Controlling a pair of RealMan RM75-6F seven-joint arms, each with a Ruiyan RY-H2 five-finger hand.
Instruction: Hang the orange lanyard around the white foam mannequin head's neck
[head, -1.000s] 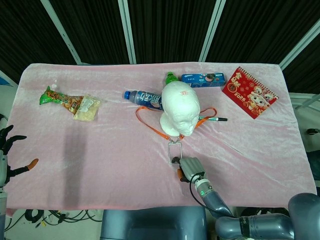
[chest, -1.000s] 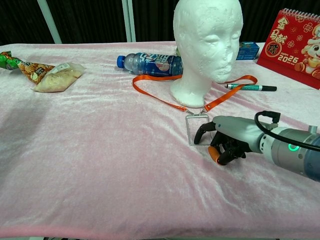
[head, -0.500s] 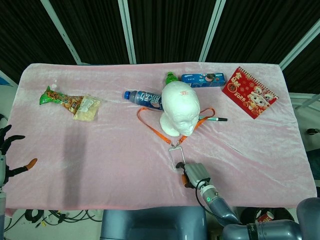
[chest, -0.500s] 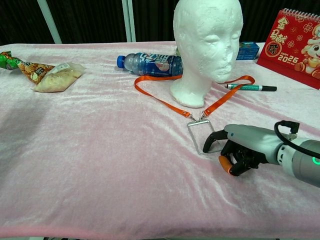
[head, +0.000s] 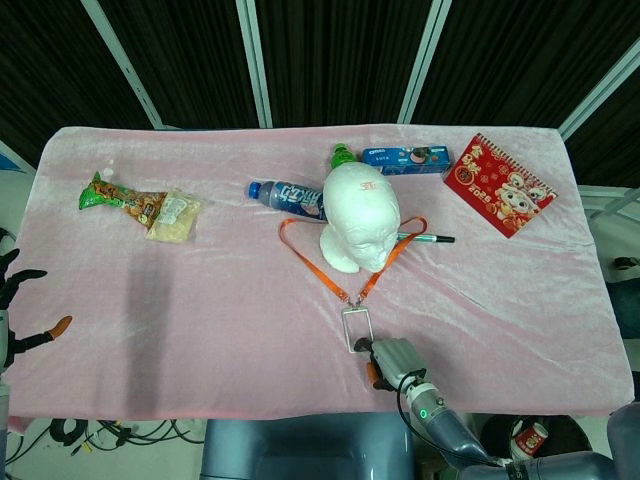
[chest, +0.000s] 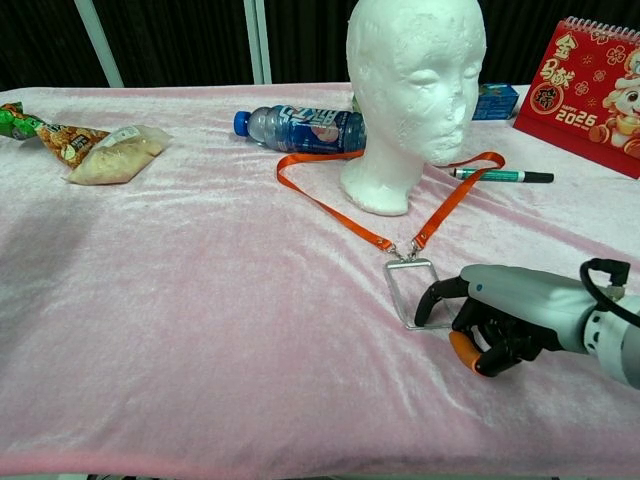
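- one white foam mannequin head (chest: 415, 90) stands upright mid-table on the pink cloth (chest: 200, 320), face toward the chest camera
- one orange lanyard (chest: 335, 213) lies flat on the cloth; its loop runs around the base of the head, both straps meeting in front at a metal clip
- one clear badge holder (chest: 416, 294) hangs off that clip, flat on the cloth, well in front of the head
- lanyard is down at table level around the neck base, not lifted
- right hand (chest: 500, 318) rests on the cloth just beside the badge holder, one dark fingertip touching its near-right edge; the other fingers are curled under; cannot tell if the holder is actually pinched
- right hand also shows in the head view (head: 392, 357) at the near table edge, just below the holder (head: 357, 328)
- left hand (head: 12, 305) sits at the far left edge of the head view, off the cloth, fingers spread apart, holding nothing
- one plastic bottle (chest: 298, 129) with blue label lies on its side just behind-left of the head, touching or nearly touching the lanyard loop
- one marker pen (chest: 502, 175) lies right of the head, next to the right strap
- two snack bags at far left: one green-orange (head: 120, 198), one pale (head: 175, 216), touching each other
- one red 2026 desk calendar (chest: 592, 82) stands at far right
- one blue cookie box (head: 406, 159) behind the head, with one green-capped thing (head: 343, 155) beside it, mostly hidden
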